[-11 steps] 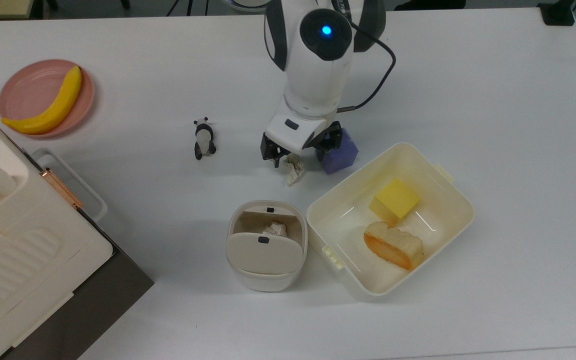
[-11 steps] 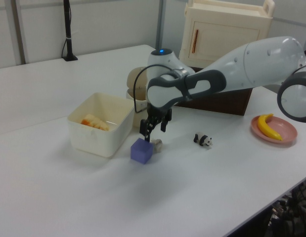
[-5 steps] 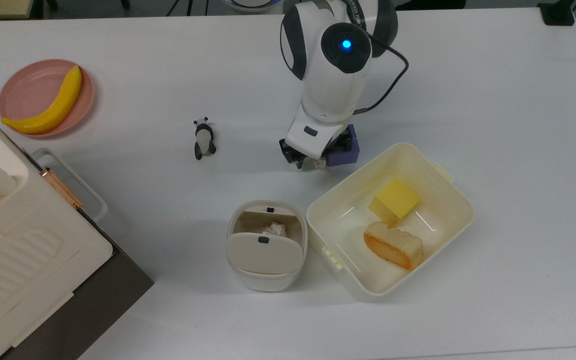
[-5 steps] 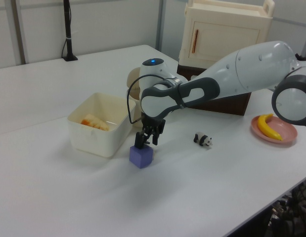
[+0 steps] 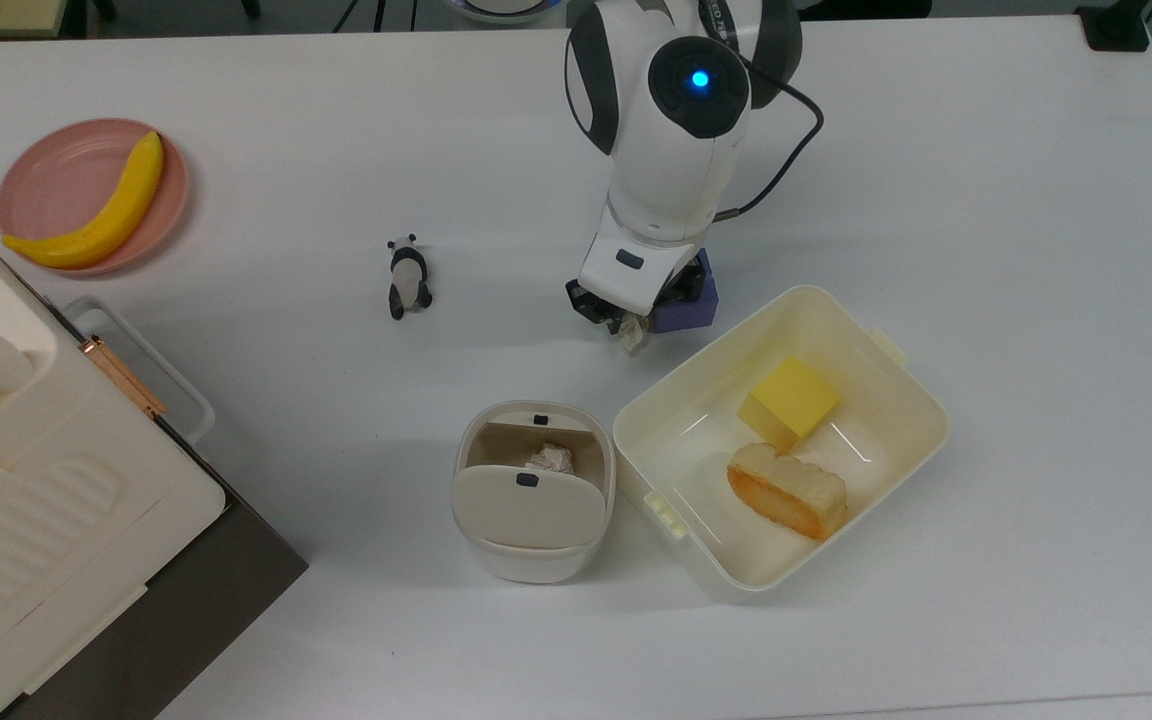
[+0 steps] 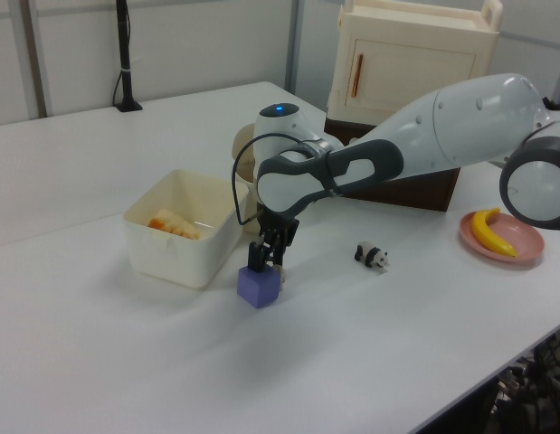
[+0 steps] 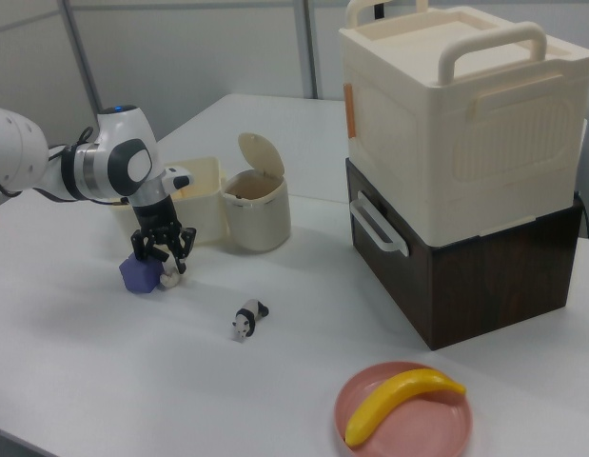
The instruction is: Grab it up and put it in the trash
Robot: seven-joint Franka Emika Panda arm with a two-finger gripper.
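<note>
While the pincer [image 5: 626, 318] opens over the tissue wad [image 5: 631, 335] right beside the blue cube [image 5: 688, 303], low over the table [image 5: 986, 200], the wad lies by the fingertips. Soft crumpled paper, off-white, near weightless: likely squashes under grip, won't slip much, but a loose edge could tear or snag. Best held at the bulky middle. Trash bin [image 5: 533, 490] is small, rounded, smooth cream plastic, flap lid up, one wad already inside. Square tub [image 5: 896, 390] beside it, glossy, rigid.
</note>
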